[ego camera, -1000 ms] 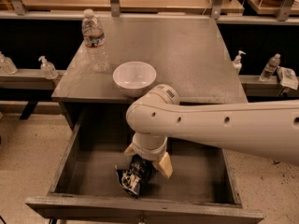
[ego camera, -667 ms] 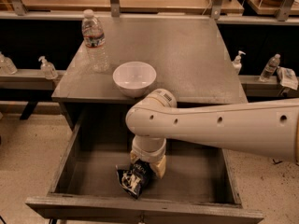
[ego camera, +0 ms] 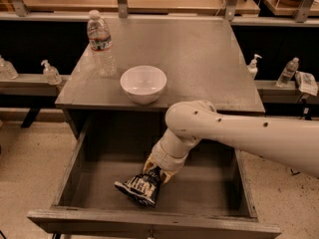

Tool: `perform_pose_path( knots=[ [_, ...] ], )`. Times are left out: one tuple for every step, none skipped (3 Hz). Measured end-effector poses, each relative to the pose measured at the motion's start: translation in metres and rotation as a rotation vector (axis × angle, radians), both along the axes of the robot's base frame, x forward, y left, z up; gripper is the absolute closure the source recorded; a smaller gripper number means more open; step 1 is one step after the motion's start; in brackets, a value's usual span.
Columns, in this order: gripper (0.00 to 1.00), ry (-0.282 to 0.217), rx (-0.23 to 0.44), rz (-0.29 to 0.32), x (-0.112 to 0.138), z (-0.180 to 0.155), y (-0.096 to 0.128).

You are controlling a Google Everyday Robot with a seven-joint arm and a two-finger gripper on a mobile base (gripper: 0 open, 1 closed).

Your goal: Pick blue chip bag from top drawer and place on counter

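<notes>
The blue chip bag [ego camera: 140, 188] is dark navy with white lettering. It sits tilted in the front middle of the open top drawer [ego camera: 89, 183]. My gripper [ego camera: 158, 175] reaches down into the drawer from the right. Its tan fingers [ego camera: 149, 164] clasp the bag's upper right end. The white arm covers part of the drawer's back. The grey counter [ego camera: 199, 59] lies above and behind the drawer.
A white bowl [ego camera: 143, 83] stands near the counter's front edge, just above my arm. A water bottle [ego camera: 100, 44] stands at the counter's left. Small bottles [ego camera: 50, 72] line low shelves on both sides. The drawer's front wall [ego camera: 149, 225] is close in front of the bag.
The gripper has dropped lower and closed in on the bag's upper end. The bag now sits tilted up toward the gripper.
</notes>
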State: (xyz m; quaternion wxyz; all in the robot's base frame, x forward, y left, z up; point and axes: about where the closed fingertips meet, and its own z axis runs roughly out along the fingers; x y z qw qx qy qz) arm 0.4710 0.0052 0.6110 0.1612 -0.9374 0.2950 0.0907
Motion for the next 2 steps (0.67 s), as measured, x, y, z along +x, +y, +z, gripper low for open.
perform_pose_path(
  knots=[
    [1.00,-0.044,0.154,-0.020,0.000,0.051,-0.003],
    [1.00,-0.124,0.233,-0.051,-0.006,0.115,-0.024]
  ],
)
